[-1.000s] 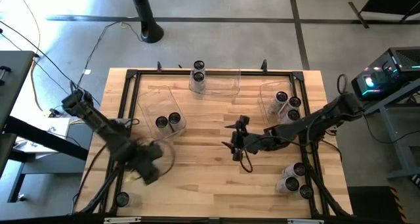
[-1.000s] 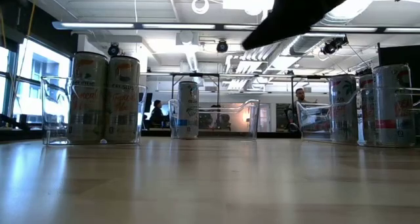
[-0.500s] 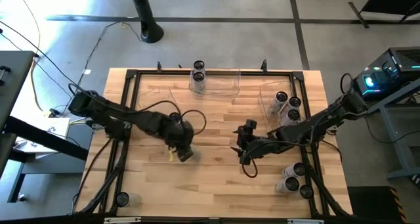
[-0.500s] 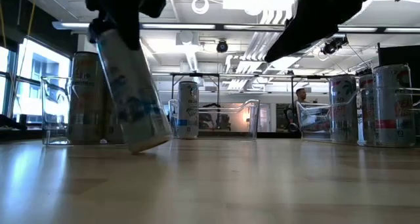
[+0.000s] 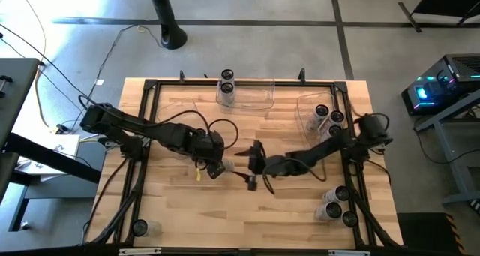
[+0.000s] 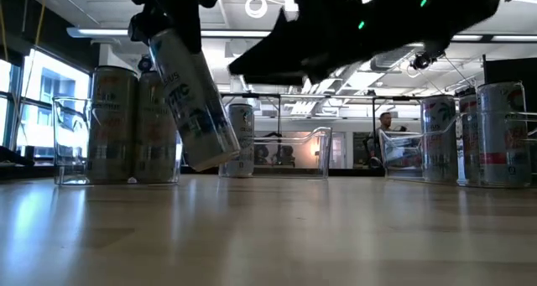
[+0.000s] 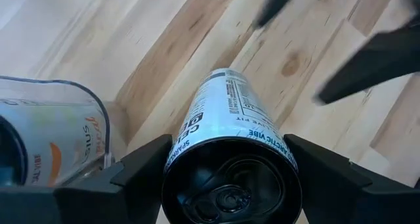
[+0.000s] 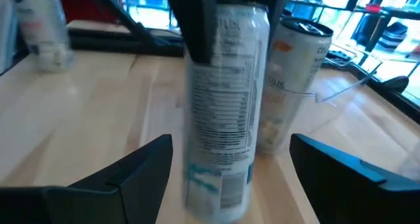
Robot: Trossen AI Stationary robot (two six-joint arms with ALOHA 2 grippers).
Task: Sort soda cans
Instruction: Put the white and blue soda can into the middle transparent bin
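I have the left claw (image 5: 214, 166) clamped on 1 soda can (image 6: 195, 101), its fingers (image 7: 141, 168) on either side near the dark top. That can hangs above the table (image 5: 225, 211), near mid-table and just to the right of the left bin (image 5: 171, 109), which already has 2 cans (image 6: 134, 125) standing in it. In the low view the held can is tilted, top end up under the claw and bottom end swung out and clear of the wood.

The relation I care about is between the 2 claws. The right claw (image 5: 253, 164) sits just beside the left one, pointing at it across mid-table, with its fingers (image 8: 131, 175) spread wide and nothing between them. From its wrist camera the can is directly ahead, nearly upright, its long axis crossing the line between the 2 fingers, so the body of the can lines up with the gap.

My judgement is that this looks like a handover. The right arm is the near free one, and it would need to advance straight along its pointing direction so the fingers pass either side of the can below the left claw's hold. Because of the tilt, 1 finger could touch before the other.

Other cans stand in the far bin (image 5: 244, 94), the right bin (image 5: 309, 109) and near the front-right corner.
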